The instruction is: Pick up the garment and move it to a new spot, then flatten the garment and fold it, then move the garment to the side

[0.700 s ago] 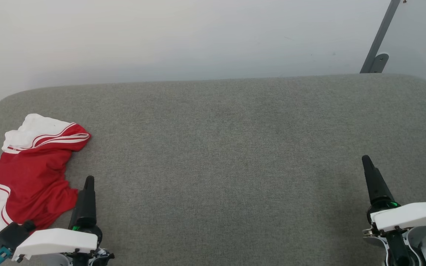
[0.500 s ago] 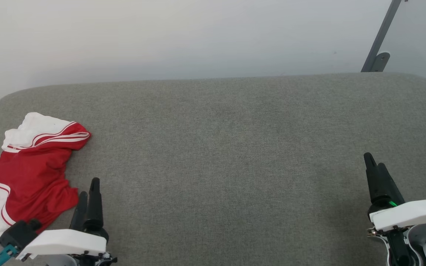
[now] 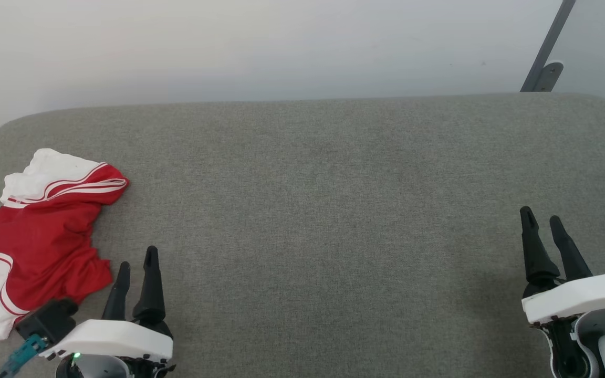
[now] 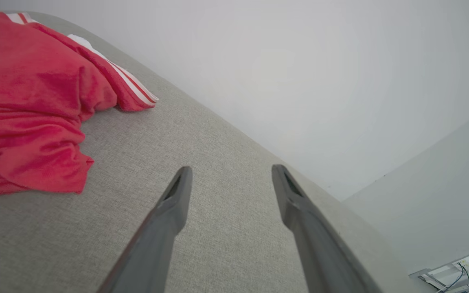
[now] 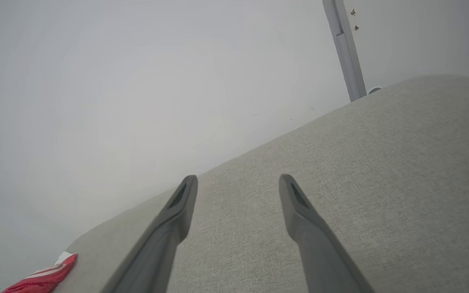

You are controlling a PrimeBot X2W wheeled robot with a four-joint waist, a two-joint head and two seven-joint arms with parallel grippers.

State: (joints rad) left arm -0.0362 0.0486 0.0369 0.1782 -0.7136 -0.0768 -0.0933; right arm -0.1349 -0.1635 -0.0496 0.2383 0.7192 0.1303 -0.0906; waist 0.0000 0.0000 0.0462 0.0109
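Observation:
The garment (image 3: pixel 45 236), red with white sleeves and red-white striped trim, lies crumpled at the left end of the grey padded surface (image 3: pixel 334 210); its print is hidden in the folds. My left gripper (image 3: pixel 137 257) stands open just right of the garment's near edge, not touching it. In the left wrist view the garment (image 4: pixel 27 110) lies to the left of the open left gripper (image 4: pixel 230 173), whose jaws hold nothing. My right gripper (image 3: pixel 540 218) is open over bare fabric at the far right. From the right wrist, the right gripper (image 5: pixel 237 182) is open, and the garment (image 5: pixel 43 278) peeks in at the lower left.
A white wall (image 3: pixel 281 47) rises behind the surface's rounded back edge. A grey metal post (image 3: pixel 549 52) with a bracket stands at the back right, seen also as a post (image 5: pixel 344 53) from the right wrist. Wide bare fabric stretches between the two grippers.
The head camera has shifted a little. Both grippers have turned, so two spread fingers now show on each. The left gripper has moved slightly right. The garment lies as before.

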